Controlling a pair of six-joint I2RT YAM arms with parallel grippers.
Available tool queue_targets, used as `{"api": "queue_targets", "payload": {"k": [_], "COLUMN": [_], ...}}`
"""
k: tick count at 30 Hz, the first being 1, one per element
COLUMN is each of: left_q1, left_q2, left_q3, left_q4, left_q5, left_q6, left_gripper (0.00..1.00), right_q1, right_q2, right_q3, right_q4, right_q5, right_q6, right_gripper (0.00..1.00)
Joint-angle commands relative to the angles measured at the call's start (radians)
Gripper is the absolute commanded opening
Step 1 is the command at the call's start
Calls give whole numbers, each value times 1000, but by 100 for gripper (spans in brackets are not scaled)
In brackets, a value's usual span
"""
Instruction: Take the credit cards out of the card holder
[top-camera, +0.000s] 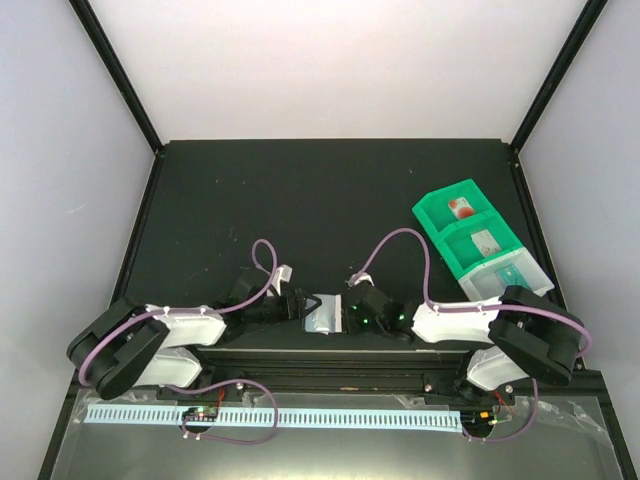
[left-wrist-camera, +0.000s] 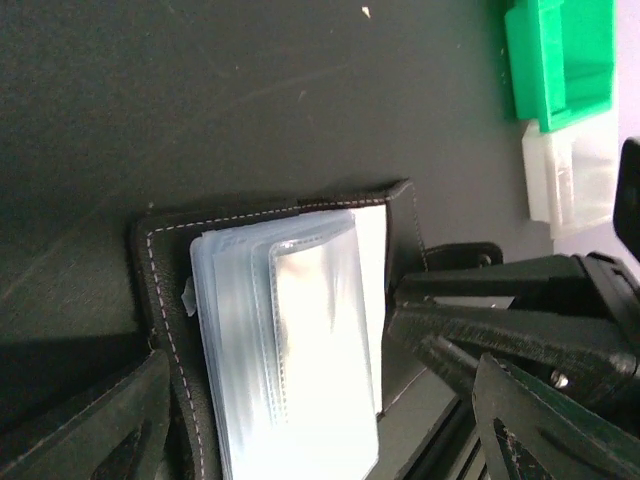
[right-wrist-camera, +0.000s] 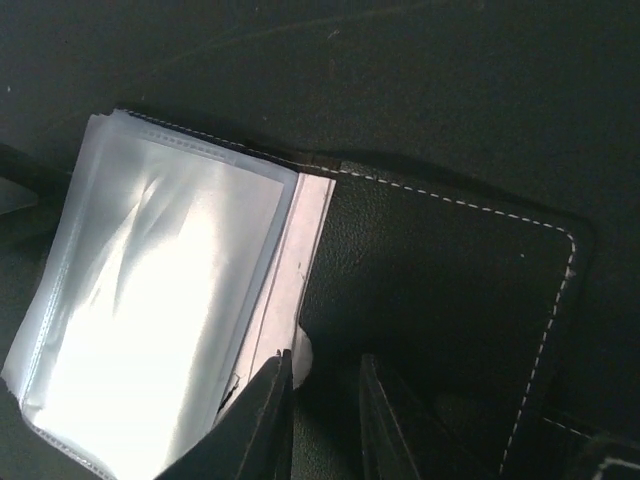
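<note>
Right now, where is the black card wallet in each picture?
Top view: the card holder sits just below the middle of the picture.
Left wrist view: the card holder is at the bottom middle, lying open.
Right wrist view: the card holder fills most of the picture.
Shared landmark: its pale clear sleeves show in all three.

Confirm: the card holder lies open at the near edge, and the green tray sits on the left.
No: the green tray sits on the right, as the top external view shows. The card holder does lie open at the near edge.
</note>
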Motion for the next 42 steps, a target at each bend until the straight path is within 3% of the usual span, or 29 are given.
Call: {"api": "queue_targets", "payload": {"k": [1,5,10,13,16,22,28,31,35,42], "left_q1": [-25,-43,-71,-80,-82,-82,-82,-85,-115,-132], "left_q2": [84,62,-36,-56,-58,-5,-7,-32,-75,-68], "left_q3": [-15,-24,-27,-54,-64,-33,-30,-53,-79,-90], "left_q4": [151,244,201,196,161,151,130,170,238,296], "left_q5": [75,85,41,8,-21,5,10,16,-10,-42], "left_q6": [-99,-153,-152,-156,-146,-112,-107,-128,-188,-205], "left_gripper": [83,79,76,68,61,60,47,49,62,68], "right_q1": [-5,-6,-6,-5,-6,-6,-6,-6,-6,-5], "right_q2": [50,46,42,38,29,-7,-75,-97,-108,-90], "right_q3": [-44,-50,-60,-69,-73,-71,-53,-53,-59,-70], "right_q4": [10,21,33,45,49,70,74,78,90,108], "right_q5": [27,28,42,42,38,2,-87,-97,-107,-124], "right_q6": [13,16,22,25,24,0,-46,-50,-51,-39], "right_gripper": [22,22,22,22,22,21,22,22,22,23]}}
